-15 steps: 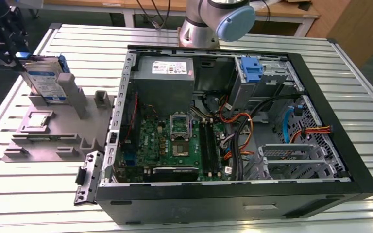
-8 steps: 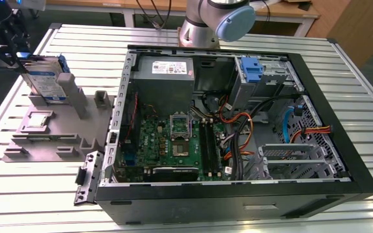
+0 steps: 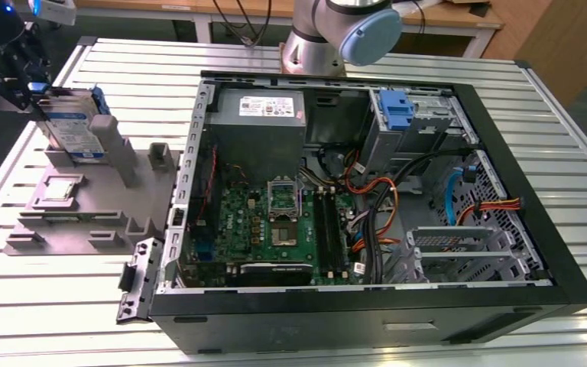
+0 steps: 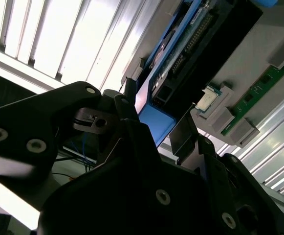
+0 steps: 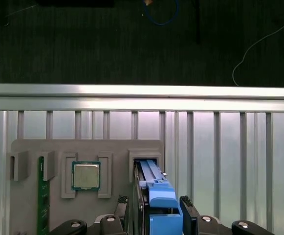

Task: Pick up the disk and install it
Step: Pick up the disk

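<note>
The disk (image 3: 72, 126) stands on edge over the grey fixture (image 3: 79, 206) at the exterior view's left; it is silver with a white and blue label and a blue carrier. My gripper (image 3: 40, 98) comes down on its top edge. In the first wrist view the disk (image 5: 157, 196) shows edge-on, rising from its slot, with one black finger (image 5: 124, 205) beside each flat side. The second wrist view shows the blue carrier corner (image 4: 154, 122) between the fingers. My gripper (image 5: 156, 204) is part open around the disk.
The open computer case (image 3: 569, 252) lies on the slatted table, with a blue bracket (image 3: 396, 111) in its drive bay and a grey power supply (image 3: 263, 107) beside it. The fixture also holds a processor chip (image 5: 86, 175) and a green memory stick (image 5: 43, 196). The arm's base (image 3: 339, 34) stands behind the case.
</note>
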Robot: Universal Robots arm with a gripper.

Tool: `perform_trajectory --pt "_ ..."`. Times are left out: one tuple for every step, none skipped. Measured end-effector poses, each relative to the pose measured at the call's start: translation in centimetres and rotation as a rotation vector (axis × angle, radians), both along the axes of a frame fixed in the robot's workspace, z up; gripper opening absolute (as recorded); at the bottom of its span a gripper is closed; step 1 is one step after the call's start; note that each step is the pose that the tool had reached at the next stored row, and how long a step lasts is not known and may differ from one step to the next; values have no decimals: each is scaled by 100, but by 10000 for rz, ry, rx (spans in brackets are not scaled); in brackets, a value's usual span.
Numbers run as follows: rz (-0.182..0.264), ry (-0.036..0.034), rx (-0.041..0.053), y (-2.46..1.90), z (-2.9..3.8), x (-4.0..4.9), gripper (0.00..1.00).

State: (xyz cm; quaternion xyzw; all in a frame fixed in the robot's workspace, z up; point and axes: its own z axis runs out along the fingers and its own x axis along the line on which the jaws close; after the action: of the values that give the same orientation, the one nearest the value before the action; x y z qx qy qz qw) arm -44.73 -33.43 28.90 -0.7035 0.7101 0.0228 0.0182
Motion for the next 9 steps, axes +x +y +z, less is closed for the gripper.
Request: perform_trajectory --pt "0 1 0 0 0 0 53" --pt "4 0 1 0 -1 0 53" --pt "4 -1 -3 -1 -1 1 53" --pt "5 -1 -6 -1 -1 1 53" --pt "5 0 -7 -1 -1 1 53" --pt "1 6 -6 0 -2 1 53" --pt "-8 22 -5 0 -4 1 53" --pt "-16 38 -7 1 -4 0 53" --pt "-23 52 -7 1 -5 0 53"
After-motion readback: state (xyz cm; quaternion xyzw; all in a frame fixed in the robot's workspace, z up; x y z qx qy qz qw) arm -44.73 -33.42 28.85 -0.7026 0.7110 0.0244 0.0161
